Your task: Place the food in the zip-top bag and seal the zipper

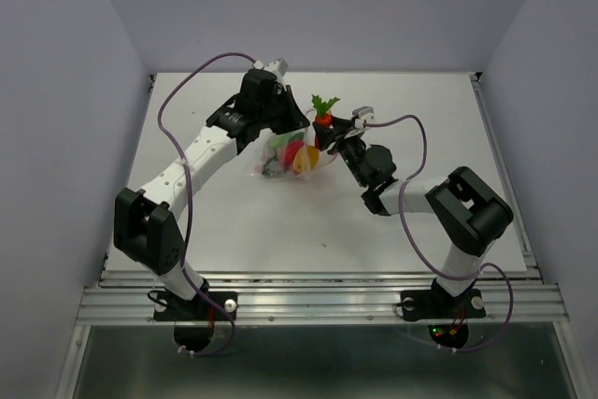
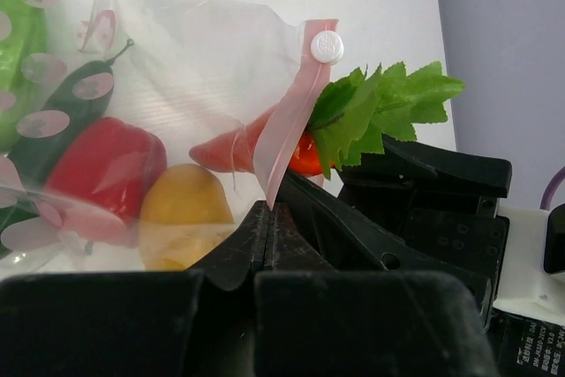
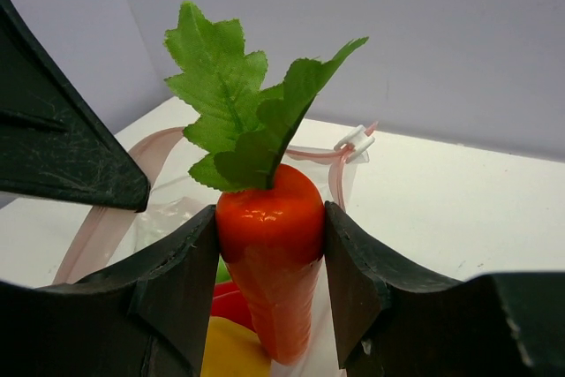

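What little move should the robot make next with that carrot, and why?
Probably push the carrot a little deeper into the zip-top bag before letting go. The right pincer grips it with the tip through the mouth, but its leafy top sits outside the pink zipper. The left pincer pinches the bag's edge beside it.

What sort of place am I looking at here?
Probably a robot lab test cell: a white table boxed in by plain panels, a metal mounting rail at its near edge, and a toy carrot.

Orange carrot [image 3: 269, 262] pokes tip-first through the clear bag's [image 2: 177, 59] open pink zipper [image 2: 287, 125]; pepper [image 2: 101, 169], cucumber [image 2: 66, 116] and yellow piece [image 2: 181, 214] lie inside.
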{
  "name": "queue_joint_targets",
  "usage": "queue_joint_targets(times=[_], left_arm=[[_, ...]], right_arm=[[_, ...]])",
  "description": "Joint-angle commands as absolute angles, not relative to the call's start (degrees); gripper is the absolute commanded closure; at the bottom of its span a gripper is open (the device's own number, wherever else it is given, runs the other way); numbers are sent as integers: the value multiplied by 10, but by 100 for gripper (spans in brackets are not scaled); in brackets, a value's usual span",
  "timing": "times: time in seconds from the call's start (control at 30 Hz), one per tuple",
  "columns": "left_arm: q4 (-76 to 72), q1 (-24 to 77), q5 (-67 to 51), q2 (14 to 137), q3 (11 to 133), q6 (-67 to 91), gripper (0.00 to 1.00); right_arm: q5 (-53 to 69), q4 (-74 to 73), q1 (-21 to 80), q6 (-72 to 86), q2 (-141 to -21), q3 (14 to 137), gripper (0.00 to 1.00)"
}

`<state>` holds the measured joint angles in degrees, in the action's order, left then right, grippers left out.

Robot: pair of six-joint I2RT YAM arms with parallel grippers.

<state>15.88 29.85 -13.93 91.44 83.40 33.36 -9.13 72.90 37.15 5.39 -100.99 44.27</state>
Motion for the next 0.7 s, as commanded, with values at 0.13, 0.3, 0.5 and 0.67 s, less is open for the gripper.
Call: queue_joint_targets(times=[0.13, 0.3, 0.5, 0.67], left_arm=[[127, 287, -149, 882, 859, 348, 100], [127, 287, -149, 875, 857, 346, 100], [120, 287, -151, 868, 848, 347, 100], [114, 287, -160, 866, 839, 351, 100]], right_arm=[[-104, 1002, 387, 55, -978, 411, 51], [-84, 948, 392, 77, -988, 427, 52], [-68, 892, 398, 69, -998, 454, 45], [-139, 990, 403, 112, -1010, 449, 61]])
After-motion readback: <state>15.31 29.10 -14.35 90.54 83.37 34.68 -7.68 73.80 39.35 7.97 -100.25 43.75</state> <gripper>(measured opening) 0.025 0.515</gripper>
